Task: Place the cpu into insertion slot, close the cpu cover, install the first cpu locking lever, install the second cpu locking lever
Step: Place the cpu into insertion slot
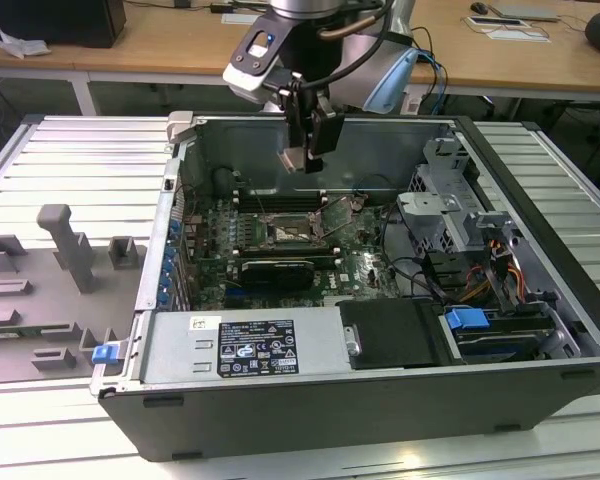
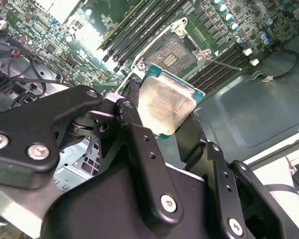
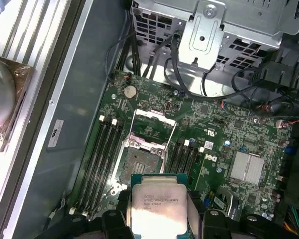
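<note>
End effector (image 1: pixel 305 152) pinches the cpu (image 2: pixel 167 102) by its edges. The open insertion slot (image 3: pixel 142 167) lies below, well apart.

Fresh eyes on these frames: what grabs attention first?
The gripper grips the cpu by its edges, over the open computer case in the exterior view. Below it, on the green motherboard, the insertion slot lies bare with its pin field exposed. The cpu cover is open beside it.
</note>
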`<state>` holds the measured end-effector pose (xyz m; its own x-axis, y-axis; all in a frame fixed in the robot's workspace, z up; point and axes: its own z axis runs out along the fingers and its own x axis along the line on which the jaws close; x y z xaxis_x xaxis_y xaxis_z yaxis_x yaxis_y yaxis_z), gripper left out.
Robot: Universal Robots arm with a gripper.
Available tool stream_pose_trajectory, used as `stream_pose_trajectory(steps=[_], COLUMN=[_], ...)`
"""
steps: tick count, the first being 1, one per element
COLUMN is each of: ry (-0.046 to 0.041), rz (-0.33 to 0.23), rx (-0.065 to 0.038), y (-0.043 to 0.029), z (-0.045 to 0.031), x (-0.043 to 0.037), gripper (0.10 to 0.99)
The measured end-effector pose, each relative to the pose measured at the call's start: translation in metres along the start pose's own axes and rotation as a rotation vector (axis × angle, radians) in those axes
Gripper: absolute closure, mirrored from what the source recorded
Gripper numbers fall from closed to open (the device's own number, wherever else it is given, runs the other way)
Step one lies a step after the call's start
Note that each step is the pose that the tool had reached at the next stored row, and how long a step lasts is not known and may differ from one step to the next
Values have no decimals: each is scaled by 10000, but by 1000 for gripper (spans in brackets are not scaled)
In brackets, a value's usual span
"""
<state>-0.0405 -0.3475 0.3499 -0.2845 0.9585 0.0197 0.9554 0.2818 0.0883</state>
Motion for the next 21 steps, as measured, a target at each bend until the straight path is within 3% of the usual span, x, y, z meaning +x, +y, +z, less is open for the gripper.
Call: stream_pose_trajectory(steps=[21], ry=[0], rz=[0], rx=[0], y=[-5], z=[57], x=[-1], gripper=[549])
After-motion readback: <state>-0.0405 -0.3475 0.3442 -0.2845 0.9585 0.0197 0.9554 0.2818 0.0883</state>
